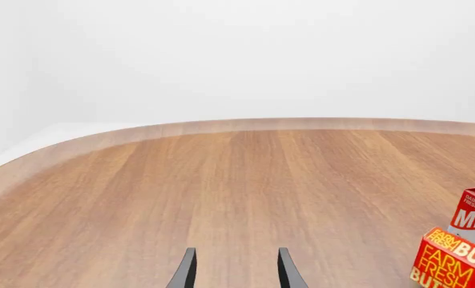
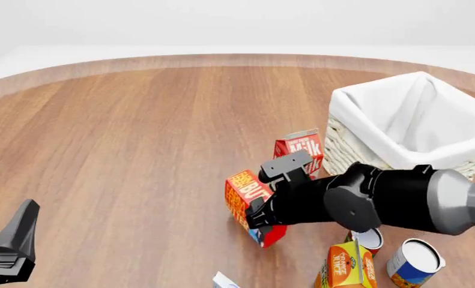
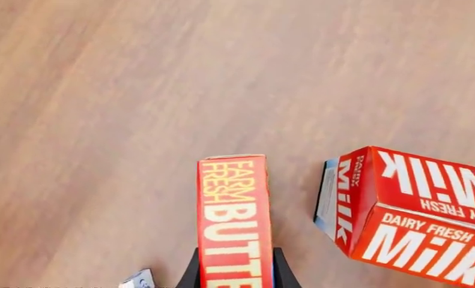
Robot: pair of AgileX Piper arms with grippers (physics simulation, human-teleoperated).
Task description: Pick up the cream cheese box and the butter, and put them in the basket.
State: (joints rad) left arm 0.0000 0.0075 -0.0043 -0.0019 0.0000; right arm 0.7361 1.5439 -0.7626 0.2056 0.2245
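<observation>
Squarely between fingers (image 3: 196, 273), oblong butter (image 3: 234, 222)

Bright, even, shadowless light; crisp renders, though the table (image 1: 221, 192) rim bows in the wrist view.

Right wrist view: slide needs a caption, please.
Right gripper straddles the butter on the table; milk carton alongside.

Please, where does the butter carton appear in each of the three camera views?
Left wrist view: the butter is at the lower right corner, cut by the edge.
Front view: lower centre, before the right arm.
Right wrist view: bottom centre, between the jaws.
Shared landmark: the milk carton beside it.
</observation>
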